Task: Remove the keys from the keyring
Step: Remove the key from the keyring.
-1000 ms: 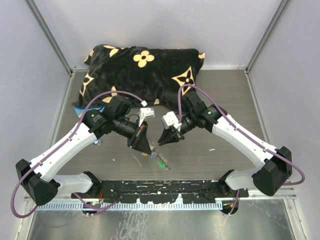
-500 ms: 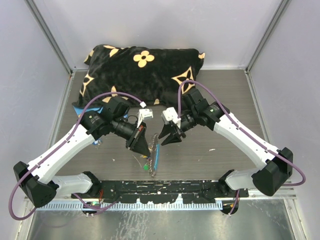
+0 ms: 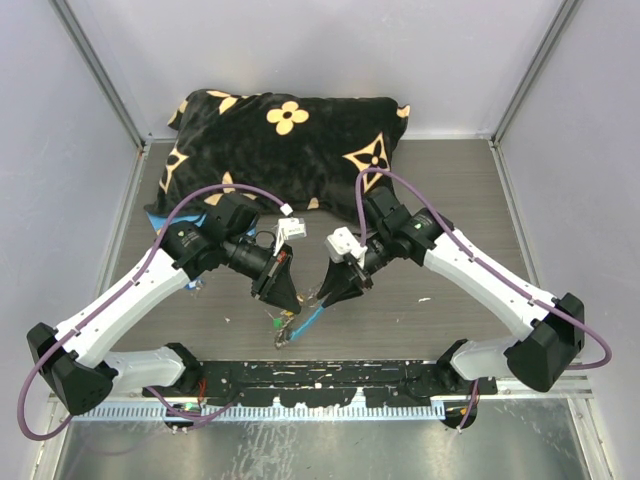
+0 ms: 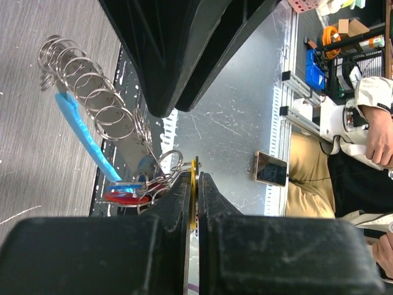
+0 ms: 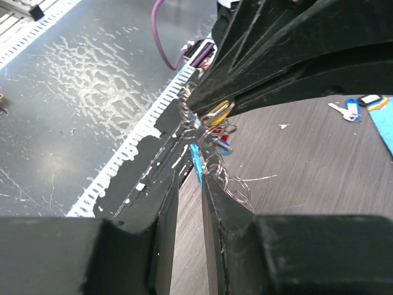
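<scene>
Keyring swung diagonal, pointing near-left, left jaws clamping key (right jaws narrowly apart)

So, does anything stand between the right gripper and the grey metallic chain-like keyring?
Nothing visible. The keyring hangs by its coloured keys from the shut left gripper, at the open fingertips of the right gripper.

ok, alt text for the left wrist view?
The left gripper, shut, pinches a thin yellow piece of the key bunch edge-on. Red and blue key heads hang beside it, and the keyring, a chain of wire rings with a light-blue section, trails up-left over the table, under the right gripper.
</scene>
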`<state>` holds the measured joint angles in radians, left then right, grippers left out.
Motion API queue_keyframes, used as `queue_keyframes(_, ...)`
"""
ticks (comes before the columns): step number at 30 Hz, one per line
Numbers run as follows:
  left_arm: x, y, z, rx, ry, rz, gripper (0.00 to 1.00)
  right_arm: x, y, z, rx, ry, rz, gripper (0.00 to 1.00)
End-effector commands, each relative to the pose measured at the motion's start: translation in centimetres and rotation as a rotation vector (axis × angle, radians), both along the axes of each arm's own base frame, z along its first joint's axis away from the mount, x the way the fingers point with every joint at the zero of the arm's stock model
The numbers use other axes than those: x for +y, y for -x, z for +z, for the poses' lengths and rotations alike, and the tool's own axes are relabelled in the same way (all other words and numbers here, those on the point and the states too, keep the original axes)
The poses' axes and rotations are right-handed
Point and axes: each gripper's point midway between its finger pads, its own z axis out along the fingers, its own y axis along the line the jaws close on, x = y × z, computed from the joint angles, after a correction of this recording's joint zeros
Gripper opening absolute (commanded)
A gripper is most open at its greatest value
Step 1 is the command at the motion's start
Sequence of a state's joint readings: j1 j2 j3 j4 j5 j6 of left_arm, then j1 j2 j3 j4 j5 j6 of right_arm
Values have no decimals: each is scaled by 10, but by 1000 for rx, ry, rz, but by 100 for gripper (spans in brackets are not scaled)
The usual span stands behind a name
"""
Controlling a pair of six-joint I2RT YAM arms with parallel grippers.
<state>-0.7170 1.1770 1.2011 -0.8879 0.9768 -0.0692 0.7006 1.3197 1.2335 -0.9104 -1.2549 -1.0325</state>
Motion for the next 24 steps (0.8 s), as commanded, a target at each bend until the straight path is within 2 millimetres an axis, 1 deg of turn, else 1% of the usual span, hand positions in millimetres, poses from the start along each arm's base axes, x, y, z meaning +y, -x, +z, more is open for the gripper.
queue_keyframes(1,-3,5,20,-43,96,-62,0,5,11,3,-7,-36,32,27)
queue_keyframes(5,-4,5,19,-46,98,-74,0,12,8,-3,-23,-15,4,27)
queue_keyframes(7,-4,4,17,-45,94,-76,0,14,5,-2,-29,-7,-20,27)
queue_keyframes(14,-9,1,17,-29,100,-78,0,15,2,3,-36,-7,-55,35)
queue_keyframes(19,-11,0,18,-16,100,-72,0,18,1,3,-31,-3,-71,38)
queue_keyframes(24,-14,-4,20,-22,112,-62,0,21,0,2,-26,6,-88,40)
